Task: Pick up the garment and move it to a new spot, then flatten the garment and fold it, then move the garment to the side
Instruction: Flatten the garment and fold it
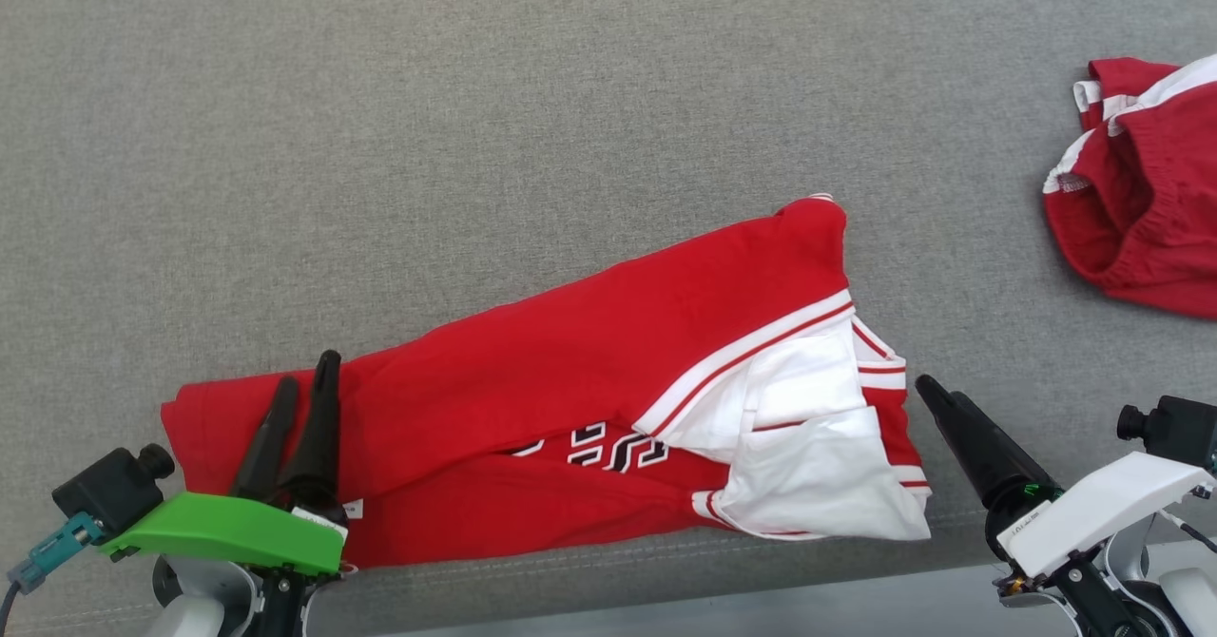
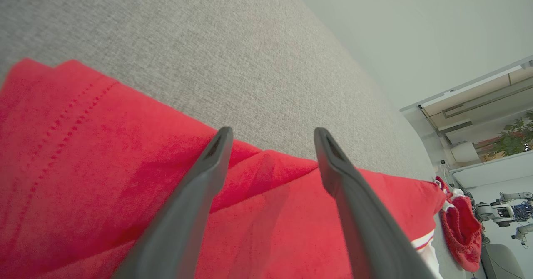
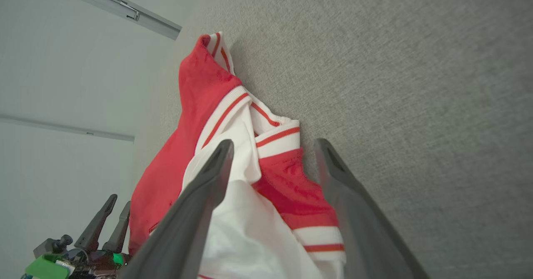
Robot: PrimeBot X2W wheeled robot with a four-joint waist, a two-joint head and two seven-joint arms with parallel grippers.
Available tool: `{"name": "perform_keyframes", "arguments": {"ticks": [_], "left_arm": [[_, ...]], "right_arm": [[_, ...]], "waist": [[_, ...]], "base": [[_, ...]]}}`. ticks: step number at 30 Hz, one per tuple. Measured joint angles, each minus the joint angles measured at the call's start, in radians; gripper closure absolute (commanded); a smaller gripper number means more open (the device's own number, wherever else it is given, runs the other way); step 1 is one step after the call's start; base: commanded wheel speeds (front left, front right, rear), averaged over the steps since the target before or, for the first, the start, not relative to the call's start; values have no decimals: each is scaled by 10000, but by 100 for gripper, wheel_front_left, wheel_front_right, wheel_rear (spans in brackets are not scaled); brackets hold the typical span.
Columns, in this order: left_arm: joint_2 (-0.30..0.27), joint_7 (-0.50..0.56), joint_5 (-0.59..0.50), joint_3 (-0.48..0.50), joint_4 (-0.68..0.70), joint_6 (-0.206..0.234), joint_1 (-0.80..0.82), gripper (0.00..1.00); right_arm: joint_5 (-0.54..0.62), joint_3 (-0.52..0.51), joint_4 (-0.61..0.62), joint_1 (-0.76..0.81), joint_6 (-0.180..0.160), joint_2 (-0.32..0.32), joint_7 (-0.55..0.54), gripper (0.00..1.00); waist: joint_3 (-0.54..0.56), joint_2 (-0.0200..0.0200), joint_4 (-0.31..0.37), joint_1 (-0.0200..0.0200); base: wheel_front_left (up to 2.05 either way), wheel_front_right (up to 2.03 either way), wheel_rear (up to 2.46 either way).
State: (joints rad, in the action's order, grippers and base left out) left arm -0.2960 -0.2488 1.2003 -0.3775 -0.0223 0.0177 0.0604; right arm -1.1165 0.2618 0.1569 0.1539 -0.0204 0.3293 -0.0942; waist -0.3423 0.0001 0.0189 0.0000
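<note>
The left gripper [image 1: 306, 376] hovered over the folded red-and-white cloth garment's [image 1: 589, 361] left end and the right gripper [image 1: 936, 401] beside its right. Both jaws were spread and empty, likely bracketing it for lifting.

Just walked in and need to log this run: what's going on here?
A two-armed robot is working on a red and white garment that lies on a grey cloth surface, and it already looks folded lengthwise. The left gripper is open over the garment's left end. The right gripper is open near the white-sleeved right end. Neither holds the garment. A second red garment lies bunched far to the right.
</note>
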Motion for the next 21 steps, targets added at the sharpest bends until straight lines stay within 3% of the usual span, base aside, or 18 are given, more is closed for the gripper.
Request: {"name": "perform_keyframes", "arguments": {"ticks": [12,21], "left_arm": [[257,-2,-253,42,138,238,-6,0],[293,-2,-255,109,305,353,-13,0]], "right_arm": [[-1795,-19,-1384,-558,928,-19,-1101,0],[-2261,176,-1875,-958,1174,-153,-1544,0]], "waist": [[-275,0,-465,0],[-149,0,-465,0]], "base": [[0,0,0],[0,0,0]]}}
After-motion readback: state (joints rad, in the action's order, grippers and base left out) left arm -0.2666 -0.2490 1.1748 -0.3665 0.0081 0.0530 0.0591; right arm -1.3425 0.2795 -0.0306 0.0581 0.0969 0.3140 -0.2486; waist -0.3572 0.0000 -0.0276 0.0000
